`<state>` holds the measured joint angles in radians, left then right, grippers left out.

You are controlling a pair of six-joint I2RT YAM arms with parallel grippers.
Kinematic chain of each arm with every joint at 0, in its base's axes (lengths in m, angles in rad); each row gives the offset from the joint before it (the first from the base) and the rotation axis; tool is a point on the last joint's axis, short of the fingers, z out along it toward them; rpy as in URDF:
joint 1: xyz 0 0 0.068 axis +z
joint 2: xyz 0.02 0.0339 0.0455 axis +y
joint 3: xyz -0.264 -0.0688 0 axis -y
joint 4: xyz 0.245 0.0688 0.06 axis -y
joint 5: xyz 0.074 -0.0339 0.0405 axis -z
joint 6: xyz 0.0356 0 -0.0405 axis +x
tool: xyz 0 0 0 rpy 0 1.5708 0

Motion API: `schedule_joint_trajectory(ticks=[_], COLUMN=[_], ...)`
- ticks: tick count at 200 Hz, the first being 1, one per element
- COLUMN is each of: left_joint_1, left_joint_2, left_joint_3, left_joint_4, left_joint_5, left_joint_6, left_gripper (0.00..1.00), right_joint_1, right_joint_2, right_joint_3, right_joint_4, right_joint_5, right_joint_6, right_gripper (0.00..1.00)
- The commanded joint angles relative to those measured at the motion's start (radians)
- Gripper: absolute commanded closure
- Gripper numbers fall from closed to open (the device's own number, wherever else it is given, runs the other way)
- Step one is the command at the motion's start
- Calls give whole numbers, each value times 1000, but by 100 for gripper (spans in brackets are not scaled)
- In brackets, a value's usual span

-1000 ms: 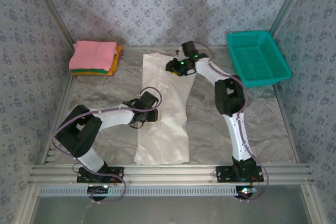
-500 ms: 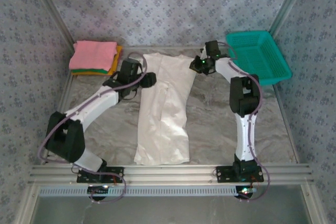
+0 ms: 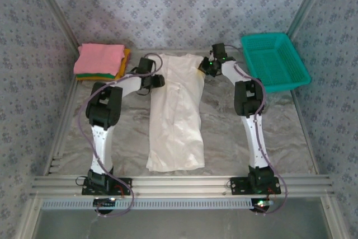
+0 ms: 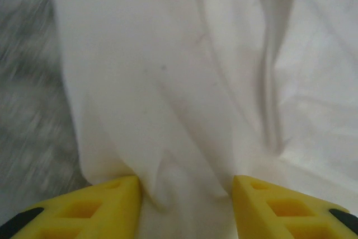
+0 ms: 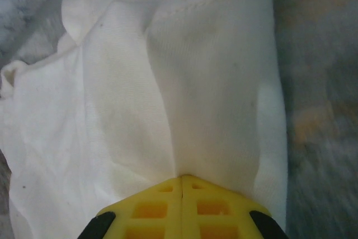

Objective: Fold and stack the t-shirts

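Right gripper (image 5: 182, 178), yellow fingers pressed together, pinches the far right corner of the thin white cotton t-shirt (image 3: 176, 110). Left gripper (image 4: 186, 186) has its jaws apart at the far left corner, cloth bunched between them, not yet clamped I'd say. The shirt lies lengthwise on the grey marbled table (image 3: 224, 138). Left should close on every layer, then both arms slide the shirt away towards the back wall, still unfolded, and let go

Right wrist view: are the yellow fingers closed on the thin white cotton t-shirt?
Yes, the fingers of the right gripper meet, pinching the thin white cotton t-shirt.
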<state>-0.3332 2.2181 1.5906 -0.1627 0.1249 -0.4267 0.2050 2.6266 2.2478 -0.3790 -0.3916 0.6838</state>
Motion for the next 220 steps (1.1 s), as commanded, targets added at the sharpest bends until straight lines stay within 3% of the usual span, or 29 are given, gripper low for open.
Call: schedule_joint_trajectory(ticks=[1, 58, 78, 92, 104, 126, 141, 159, 189, 220], left_joint_1=[15, 66, 72, 80, 89, 101, 103, 100, 77, -3], left_joint_2=[86, 333, 250, 114, -53, -430, -642, -854, -1077, -1222], left_joint_3=[149, 599, 605, 526, 398, 8, -210, -469, -785, -971], left_joint_4=[-53, -222, -248, -226, -177, -20, -21, -26, -166, -205], left_joint_5=[50, 155, 150, 147, 132, 92, 78, 138, 209, 197], left_joint_6=[10, -39, -30, -24, -18, -16, -10, -51, -119, -194], left_gripper=[53, 52, 48, 44, 41, 35, 33, 33, 31, 30], right_joint_1=[-16, -67, -75, -73, -62, -15, 32, 109, 249, 376], right_joint_2=[110, 142, 113, 19, -132, -532, -797, -1054, -1318, -1465], right_joint_3=[160, 351, 459, 418, 245, -278, -642, -1006, -1440, -1701], right_joint_4=[-34, 19, -45, -88, -77, 55, 176, 265, 247, 247], right_joint_5=[-6, -20, -97, -129, -131, -50, 20, 78, 60, 76], right_joint_6=[63, 125, 108, 62, -13, -113, -136, -168, -108, 22], right_gripper=[100, 98, 85, 82, 77, 67, 62, 61, 60, 56])
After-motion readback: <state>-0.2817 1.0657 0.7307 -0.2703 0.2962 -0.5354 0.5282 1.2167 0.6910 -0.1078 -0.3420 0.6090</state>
